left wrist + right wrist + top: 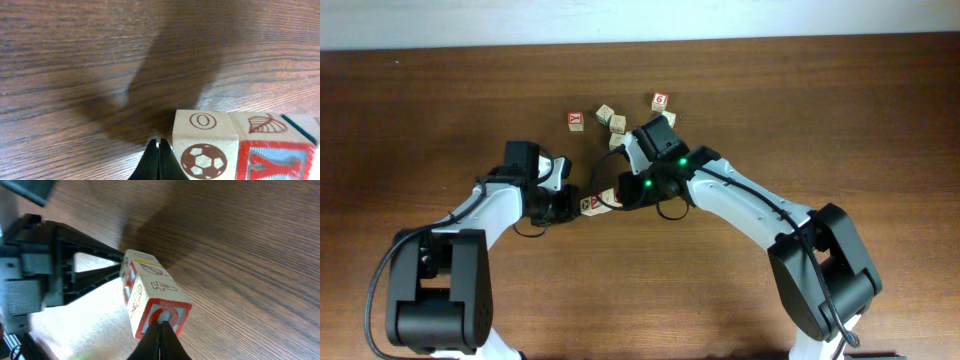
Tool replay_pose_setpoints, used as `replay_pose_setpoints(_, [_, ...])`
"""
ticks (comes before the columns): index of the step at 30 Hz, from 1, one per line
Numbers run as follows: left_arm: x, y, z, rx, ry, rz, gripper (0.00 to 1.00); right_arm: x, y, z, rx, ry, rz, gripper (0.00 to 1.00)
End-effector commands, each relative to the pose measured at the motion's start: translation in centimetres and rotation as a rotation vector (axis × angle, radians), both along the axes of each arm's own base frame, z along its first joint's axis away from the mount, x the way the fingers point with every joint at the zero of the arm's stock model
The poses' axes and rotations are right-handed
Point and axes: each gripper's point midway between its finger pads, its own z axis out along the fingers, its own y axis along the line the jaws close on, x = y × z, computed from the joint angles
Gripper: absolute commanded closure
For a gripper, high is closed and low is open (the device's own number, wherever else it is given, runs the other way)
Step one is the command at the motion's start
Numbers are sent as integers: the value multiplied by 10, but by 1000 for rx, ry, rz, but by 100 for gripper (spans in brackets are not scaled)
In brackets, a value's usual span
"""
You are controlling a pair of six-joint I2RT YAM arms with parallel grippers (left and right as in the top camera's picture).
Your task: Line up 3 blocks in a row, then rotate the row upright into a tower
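Overhead view: row of 3 pale wooden alphabet cubes [592, 205] lying mid-table on dark grained wood tabletop [820, 100], long axis running claw to claw. Left gripper [159, 160] pinched together, empty, tips just beside the cube with brown O and football print [205, 145]; red-Y cube [275, 160] next along. Right gripper [160, 341] likewise closed on nothing, tips at the red-ringed end cube [167, 311]. Equally near, 1 arm per end. Sharp square edges, smooth printed faces; likely to pivot under a corner nudge. Spare cubes [617, 125] well apart behind.

Blocks [205, 145] pale matt wood; table [75, 60] dark woodgrain.
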Motion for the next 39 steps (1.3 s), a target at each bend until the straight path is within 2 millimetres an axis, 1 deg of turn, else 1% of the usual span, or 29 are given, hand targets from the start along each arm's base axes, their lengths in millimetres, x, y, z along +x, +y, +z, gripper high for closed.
replay_pose_setpoints(1, [-7,-26,9,-125,6,-60,100,-17,29,18,72,-10,88,96])
replay_pose_setpoints(8, [-7,-26,9,-125,7,-60,100,-13,28,15,53,-12,54,96])
replay_pose_setpoints(12, [-7,-26,9,-125,6,-60,100,-11,30,5,44,2,39,96])
replay_pose_setpoints(19, [-7,-26,9,-122,6,-59,100,-6,32,5,53,-1,8,96])
replay_pose_setpoints(21, [-7,-26,9,-121,6,-59,100,-6,32,-6,46,30,-9,96])
replay_pose_setpoints(23, [-6,-25,8,-116,6,-58,100,-6,33,-7,45,31,-9,96])
replay_pose_setpoints(25, [-4,-17,3,-62,1,-44,100,-6,33,-7,45,31,-9,96])
replay_pose_setpoints(26, [2,-6,0,2,-13,-25,100,-4,33,-5,50,24,-9,96])
replay_pose_setpoints(28, [19,11,8,111,-40,3,100,0,36,14,76,-10,-8,96])
replay_pose_setpoints(29, [28,26,15,201,-49,22,100,2,38,24,90,-34,-1,96])
replay_pose_setpoints(30, [38,31,23,238,-70,31,100,3,39,31,100,-48,1,96])
replay_pose_setpoints(32, [53,32,37,242,-111,41,100,7,42,42,115,-72,6,96])
replay_pose_setpoints(35, [62,39,46,268,-133,58,100,11,48,57,139,-101,29,96])
replay_pose_setpoints(36, [67,43,52,279,-142,68,100,12,51,66,157,-112,44,96])
replay_pose_setpoints(37, [75,49,64,288,-162,85,100,12,52,76,163,-130,57,96])
replay_pose_setpoints(38, [81,55,84,303,-190,104,100,13,49,93,168,-161,70,96])
replay_pose_setpoints(39, [90,64,121,324,-256,135,100,15,41,119,175,-211,75,96])
